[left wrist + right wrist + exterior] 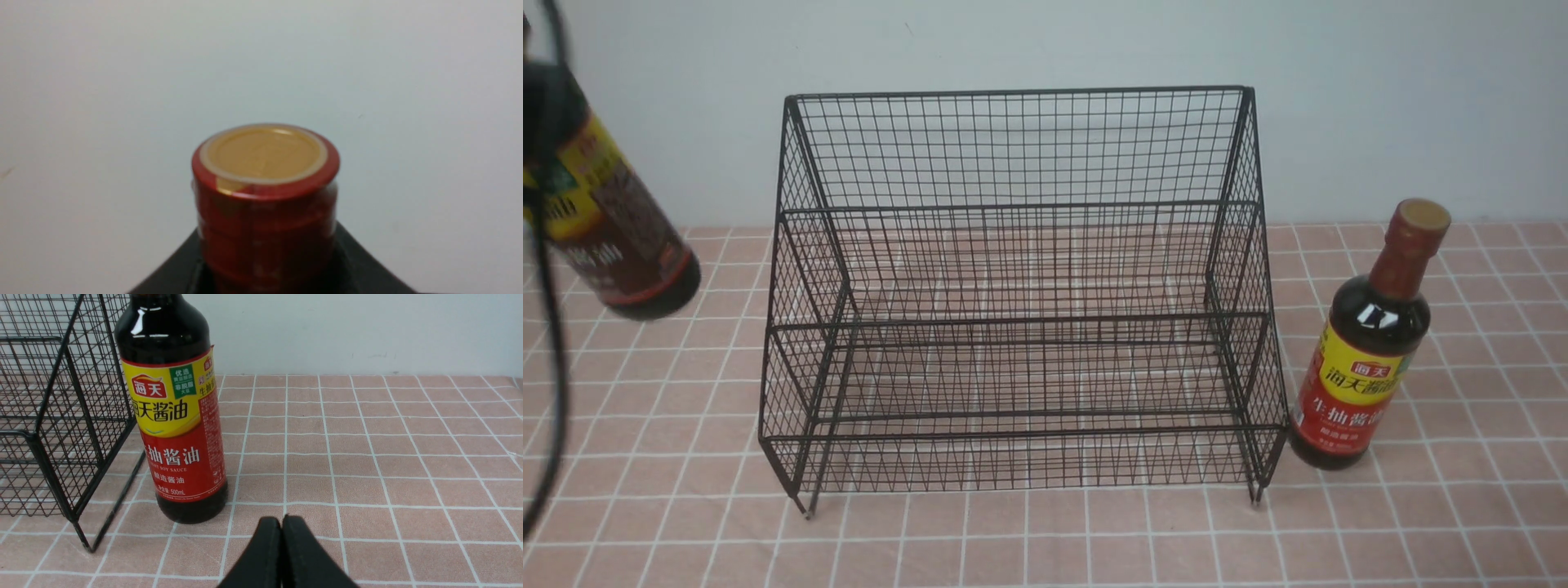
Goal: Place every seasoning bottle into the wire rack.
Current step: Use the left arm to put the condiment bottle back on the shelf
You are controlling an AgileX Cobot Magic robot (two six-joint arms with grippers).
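- Seasoning bottles, front view: the brown-band bottle (617, 237) is hanging in the air at the far left. It is tilted, with its base leaning toward the wire rack (1029, 433).
- The red-band bottle (1368, 359) is standing upright on the tiled table (1045, 539), just beside the rack's right front corner. No bottle is sitting in the rack yet.
- Handling, my guess: both are looking full, so heavy, rigid, glossy and likely slippery. The bodies are wide, so the neck under the cap is looking like the best hold. They are tall and may be tipping easily on the wire shelves.
- The left arm is mostly out of frame here, with only a dark blur and a cable (551, 327) showing at the left edge.
- Left wrist view: the left gripper (267, 265) is clamping the brown-band bottle's red neck below the tan cap (263, 153). Dark fingers (179, 273) are showing on either side, and the camera is facing the plain wall.
- Right wrist view: the right gripper (282, 539) is sitting low over the table on the near side of the red-band bottle. Its jaws are pressed together, holding nothing and not touching the bottle. The rack is standing just left of that bottle.
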